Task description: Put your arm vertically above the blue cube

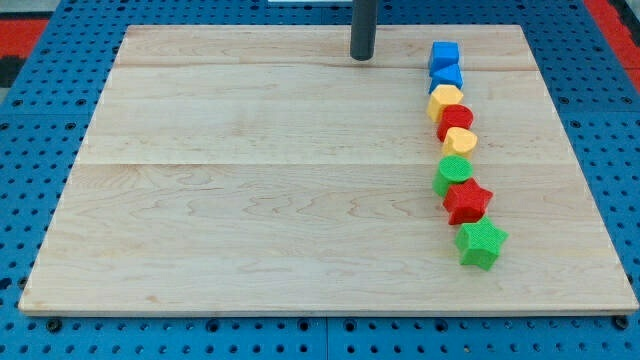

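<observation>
The blue cube (444, 53) sits near the view's top right, at the upper end of a column of blocks on the wooden board (250, 180). Below it come a second blue block (447, 77), a yellow block (445, 101), a red block (456, 120), a yellow block (460, 141), a green block (454, 173), a red star (467, 201) and a green star (481, 243). My tip (361, 57) is at the view's top centre, well to the left of the blue cube and about level with it, touching no block.
The board lies on a blue perforated table (30, 130). Red strips show at the view's top left corner (20, 35) and top right corner (610, 20).
</observation>
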